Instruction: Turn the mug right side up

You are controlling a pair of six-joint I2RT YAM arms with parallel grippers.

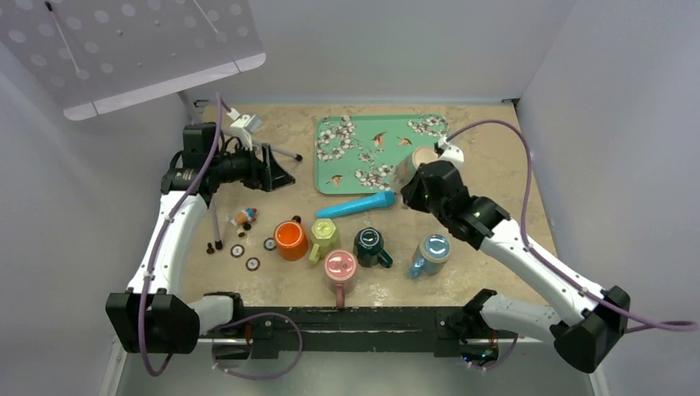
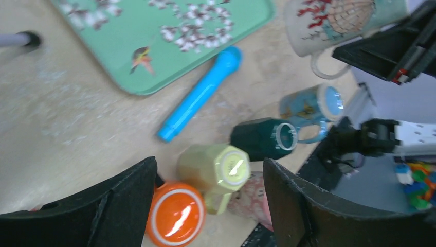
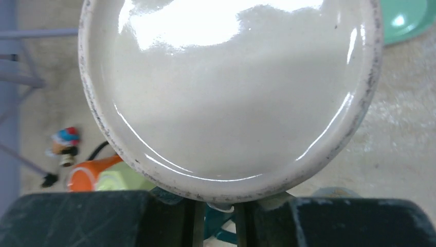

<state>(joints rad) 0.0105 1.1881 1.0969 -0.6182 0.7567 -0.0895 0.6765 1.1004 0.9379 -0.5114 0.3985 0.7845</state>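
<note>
In the overhead view, the mug [image 1: 421, 158] is found at the near right corner of the tray [image 1: 355, 153], toward the tabletop's far right, with the right gripper [image 1: 415, 181] set against its near side. The left gripper [image 1: 275, 169] is in motion well apart near the far left edge, so the right arm is much the nearer. In the left wrist view, the left gripper [image 2: 211, 206] is seen spread wide and empty, and the mug [image 2: 334, 20] is shown at the upper right with its handle [image 2: 321, 67] turned toward the black right gripper. In the right wrist view, a round cream face of the mug [image 3: 226, 92], judged to be its base, is pointed straight at the camera, so its long axis is taken to run along the fingers. The right gripper [image 3: 216, 216] is pinched on a thin pale piece, apparently the handle.
</note>
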